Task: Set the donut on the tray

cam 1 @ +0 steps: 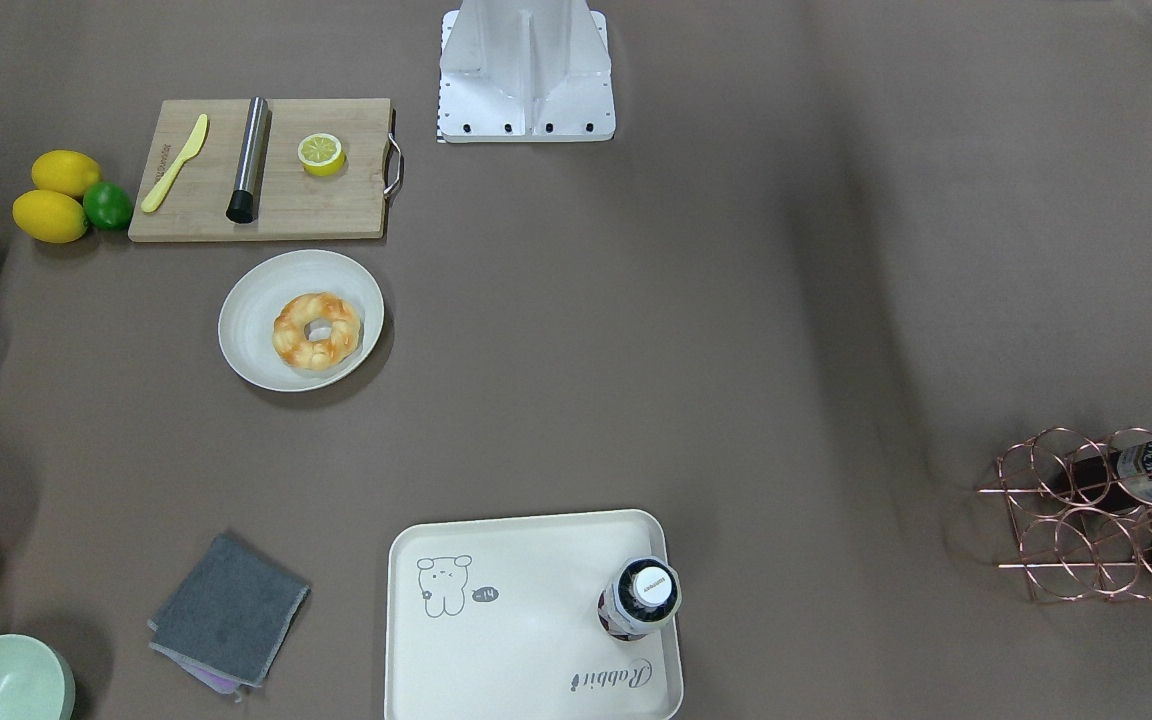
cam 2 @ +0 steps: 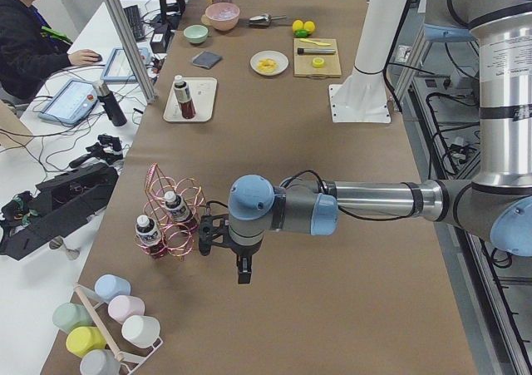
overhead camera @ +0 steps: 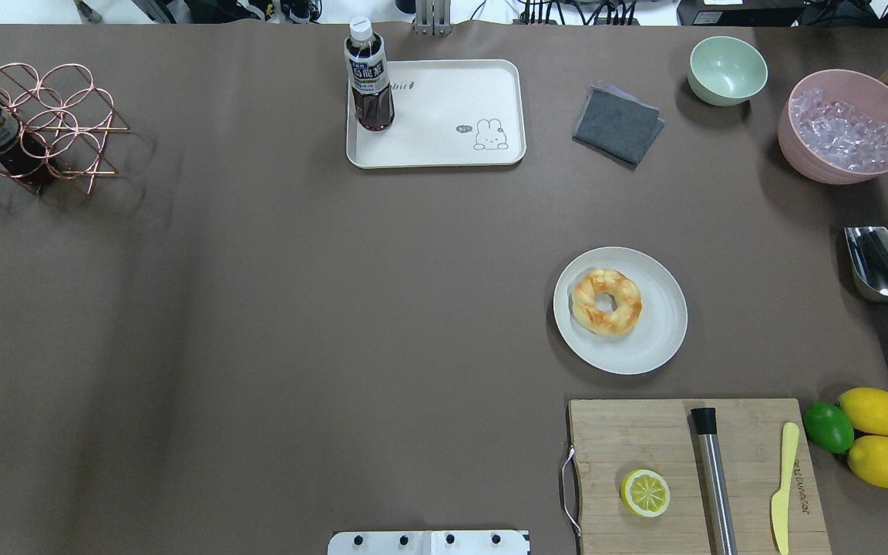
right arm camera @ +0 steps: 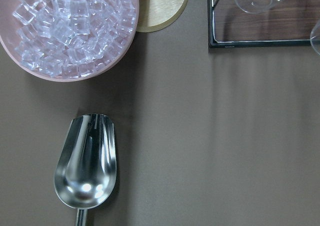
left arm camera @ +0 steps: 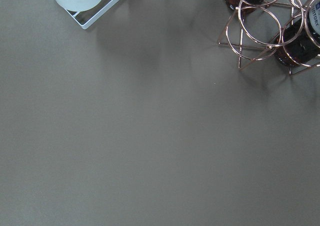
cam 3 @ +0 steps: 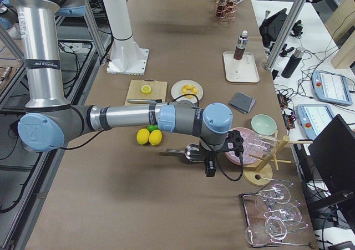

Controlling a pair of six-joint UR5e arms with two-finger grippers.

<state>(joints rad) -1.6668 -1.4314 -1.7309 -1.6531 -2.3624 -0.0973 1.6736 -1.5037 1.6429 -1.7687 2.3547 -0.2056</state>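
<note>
The donut (cam 1: 316, 331), golden with orange-brown glaze, lies on a round off-white plate (cam 1: 256, 300); it also shows in the overhead view (overhead camera: 607, 301). The cream tray (cam 1: 526, 640) with the rabbit drawing sits at the table's far side (overhead camera: 444, 116) with a dark drink bottle (overhead camera: 368, 77) standing on it. My left gripper (cam 2: 243, 273) hangs over bare table near the copper rack, far from the donut. My right gripper (cam 3: 211, 171) hangs beyond the scoop near the ice bowl. I cannot tell whether either is open or shut.
A wooden cutting board (overhead camera: 644, 439) holds a halved lemon (overhead camera: 644, 492), a steel rod and a yellow knife. Two lemons and a lime (overhead camera: 828, 426), a metal scoop (overhead camera: 879, 266), a pink ice bowl (overhead camera: 845, 127), a green bowl (overhead camera: 727, 69), a grey cloth (overhead camera: 617, 123) and a copper bottle rack (overhead camera: 35, 127) stand around.
</note>
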